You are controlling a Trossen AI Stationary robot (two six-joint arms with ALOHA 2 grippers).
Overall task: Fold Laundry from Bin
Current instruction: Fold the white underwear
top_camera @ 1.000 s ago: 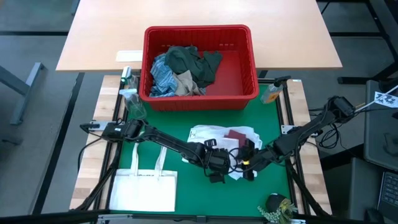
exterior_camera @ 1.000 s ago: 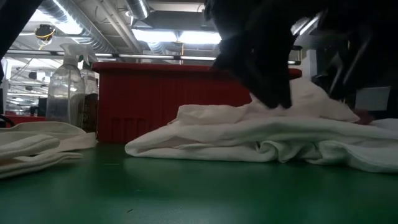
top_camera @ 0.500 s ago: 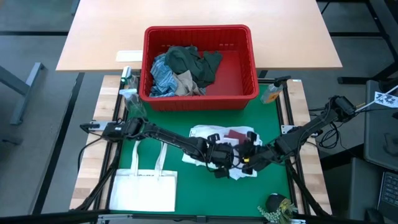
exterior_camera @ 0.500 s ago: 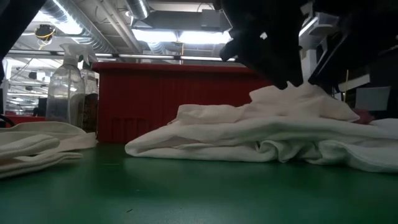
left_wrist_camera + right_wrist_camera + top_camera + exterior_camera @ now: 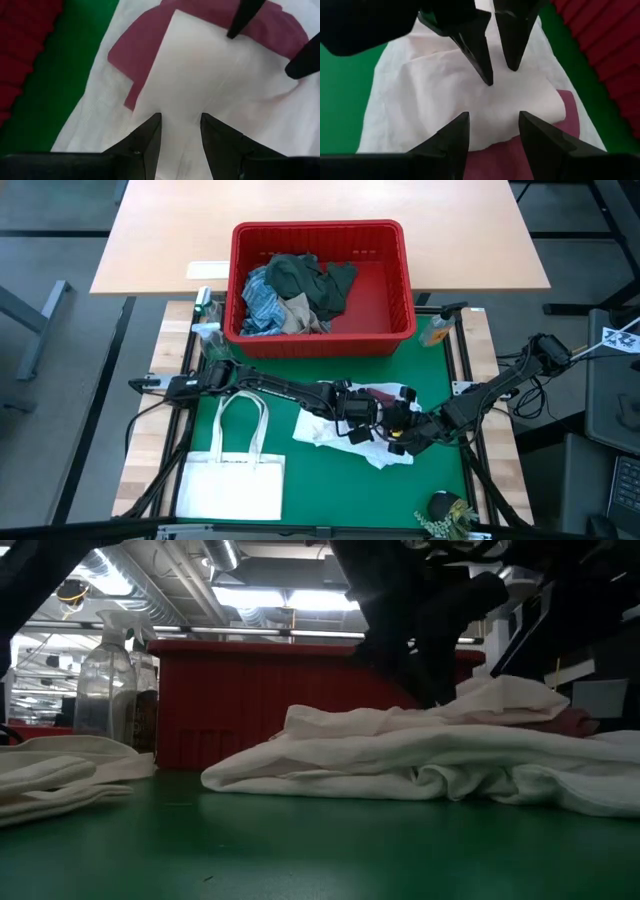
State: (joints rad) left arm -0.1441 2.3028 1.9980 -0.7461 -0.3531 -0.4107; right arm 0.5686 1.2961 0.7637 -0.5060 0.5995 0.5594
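The red bin (image 5: 320, 226) stands at the mat's far edge with green, striped and tan laundry (image 5: 295, 290) heaped inside. On the green mat lies a white garment (image 5: 325, 430) with a maroon piece (image 5: 145, 45) on it. A white flap (image 5: 470, 100) is folded partly over the maroon. My left gripper (image 5: 181, 125) stands open over the flap's middle. My right gripper (image 5: 492, 125) is open just to its right, its fingers on either side of the flap's edge (image 5: 490, 145). My left gripper is down on the white flap's upper face (image 5: 495, 87) with its open fingertips (image 5: 489, 80), slanting down from the table's left. The flap lies flat on the maroon piece, nothing pinched between the fingers. My right gripper: I cannot tell whether its fingertips touch the flap.
A flat white tote bag (image 5: 232, 485) lies at the mat's near left. A clear spray bottle (image 5: 103, 680) stands left of the bin and an orange object (image 5: 437, 330) to its right. A small dark clump (image 5: 447, 510) sits at the near right corner.
My left gripper has gone from the white garment's near edge toward the far edge, over its middle. The white flap, peaked up at the fingers half a second ago, now lies lower and flatter over the maroon piece. My right gripper has moved a short way across and risen a little.
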